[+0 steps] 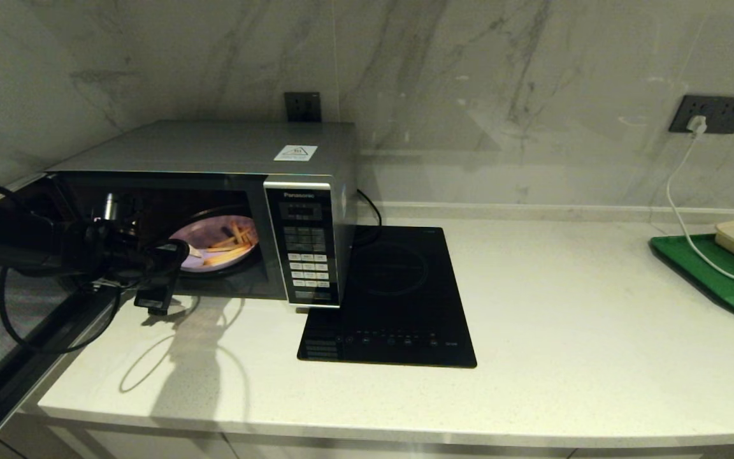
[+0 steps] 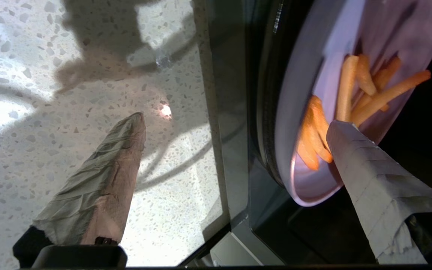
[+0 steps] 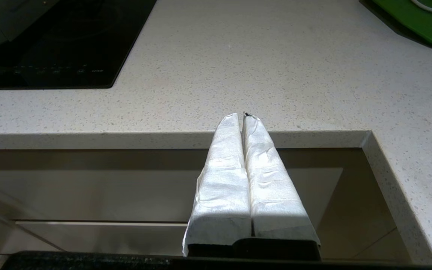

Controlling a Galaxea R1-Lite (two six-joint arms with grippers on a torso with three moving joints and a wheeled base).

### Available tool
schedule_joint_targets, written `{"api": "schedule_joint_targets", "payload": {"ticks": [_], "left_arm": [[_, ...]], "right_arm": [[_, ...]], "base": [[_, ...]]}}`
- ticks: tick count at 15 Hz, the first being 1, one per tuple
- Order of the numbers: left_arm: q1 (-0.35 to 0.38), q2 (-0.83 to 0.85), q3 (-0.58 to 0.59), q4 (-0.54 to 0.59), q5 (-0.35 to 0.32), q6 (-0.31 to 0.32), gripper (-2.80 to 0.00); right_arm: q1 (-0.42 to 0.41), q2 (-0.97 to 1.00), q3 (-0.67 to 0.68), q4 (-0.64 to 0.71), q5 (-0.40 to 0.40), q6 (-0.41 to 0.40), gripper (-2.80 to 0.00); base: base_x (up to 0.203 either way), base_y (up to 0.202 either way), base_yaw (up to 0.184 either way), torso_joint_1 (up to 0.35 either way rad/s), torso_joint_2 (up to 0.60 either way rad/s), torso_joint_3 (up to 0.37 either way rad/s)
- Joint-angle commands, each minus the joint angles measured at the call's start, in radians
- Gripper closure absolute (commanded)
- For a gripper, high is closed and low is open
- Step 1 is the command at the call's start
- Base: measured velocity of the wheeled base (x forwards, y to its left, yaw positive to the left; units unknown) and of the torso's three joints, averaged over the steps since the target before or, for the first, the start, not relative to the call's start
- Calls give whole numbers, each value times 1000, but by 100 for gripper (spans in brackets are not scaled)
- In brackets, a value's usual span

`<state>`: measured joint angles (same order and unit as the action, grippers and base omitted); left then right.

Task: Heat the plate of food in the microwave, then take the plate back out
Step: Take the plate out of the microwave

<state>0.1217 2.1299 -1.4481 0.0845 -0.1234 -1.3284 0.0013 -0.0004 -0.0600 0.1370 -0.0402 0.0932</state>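
Left gripper (image 2: 234,120) is hanging wide apart at the microwave (image 1: 214,210) mouth, probably risking tipping fries off the plate (image 2: 306,112) if it's nudging the rim.

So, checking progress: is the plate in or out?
In: the plate of food sits inside the microwave, left claw open at its rim.

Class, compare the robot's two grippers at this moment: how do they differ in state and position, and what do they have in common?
The left gripper is open, fingers spread wide; the right gripper is shut, fingers pressed together.
The left gripper is at the microwave opening, one finger over the plate of food inside; the right gripper hangs at the countertop edge, near nothing.
The left gripper shows in the head view; the right gripper does not.
Both have fingers wrapped in pale tape.
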Motion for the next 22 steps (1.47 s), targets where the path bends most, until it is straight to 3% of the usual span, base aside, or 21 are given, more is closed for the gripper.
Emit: {"api": "schedule_joint_targets", "payload": {"ticks": [1, 20, 21, 22], "left_arm": [[-1, 10, -4, 4, 0, -9, -280], [-1, 25, -3, 32, 10, -8, -280], [-1, 25, -3, 32, 10, -8, 0], [-1, 25, -5, 32, 10, -6, 0]], "right_arm": [[0, 0, 0, 1, 0, 0, 0], [0, 0, 0, 1, 0, 0, 0], [0, 0, 0, 1, 0, 0, 0], [-1, 0, 0, 1, 0, 0, 0]], "base": [[0, 0, 0, 0, 0, 0], [0, 0, 0, 0, 0, 0], [0, 0, 0, 0, 0, 0], [0, 0, 0, 0, 0, 0]]}}
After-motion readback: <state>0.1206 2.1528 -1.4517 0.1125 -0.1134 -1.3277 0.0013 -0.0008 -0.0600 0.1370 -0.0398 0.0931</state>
